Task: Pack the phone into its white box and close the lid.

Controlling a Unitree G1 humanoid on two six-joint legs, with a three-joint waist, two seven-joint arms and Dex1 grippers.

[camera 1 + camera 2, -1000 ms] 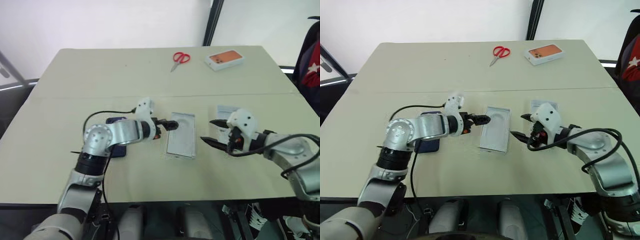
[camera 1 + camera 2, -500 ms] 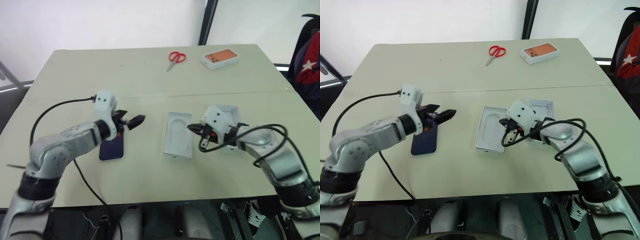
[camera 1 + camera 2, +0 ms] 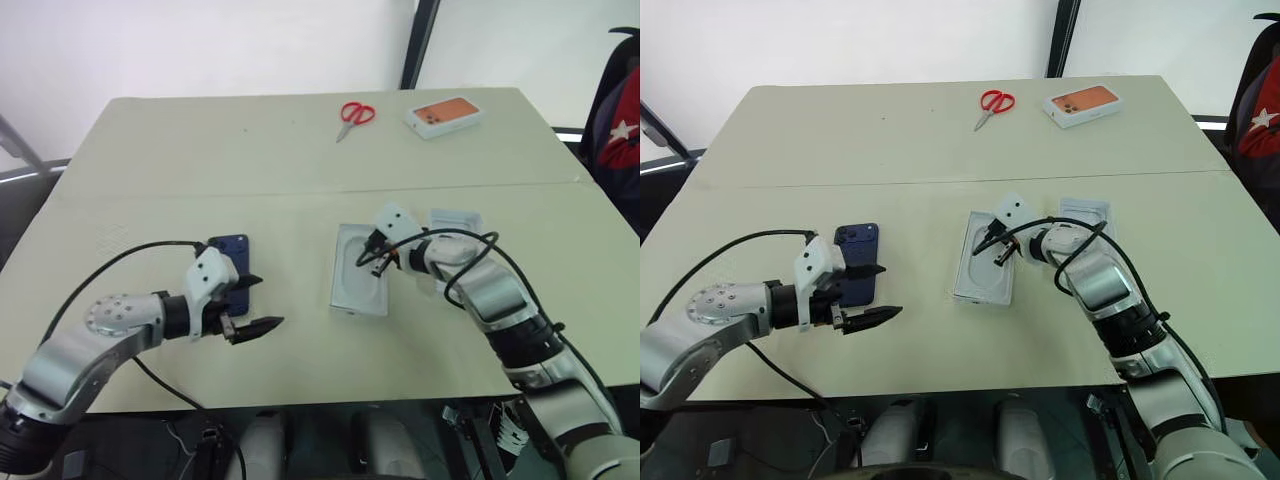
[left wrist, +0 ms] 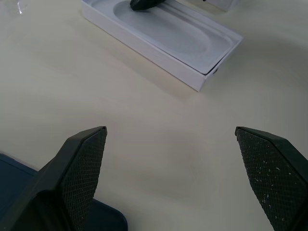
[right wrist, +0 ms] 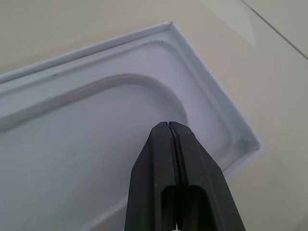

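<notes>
- Box (image 3: 358, 287) in white, lying open at the middle of the table (image 3: 300, 150); its inside shows a moulded white tray with a long oval hollow, and nothing else lies in it.
- Right gripper (image 3: 364, 260) hangs over the far end of that box, its two black fingers (image 5: 173, 159) pressed together with nothing between them.
- Phone (image 3: 855, 262), dark blue, lies flat on the table well to the left of the box, outside any container.
- Left gripper (image 3: 872, 299) sits just beside the near end of the phone, fingers spread wide and empty, pointing toward the box.
- Lid (image 3: 1085, 215) lies just right of the box, partly behind the right arm.
- Scissors (image 3: 356, 116) with red handles and a second white box with an orange picture (image 3: 444, 114) lie far beyond the box, near the table's back edge.
</notes>
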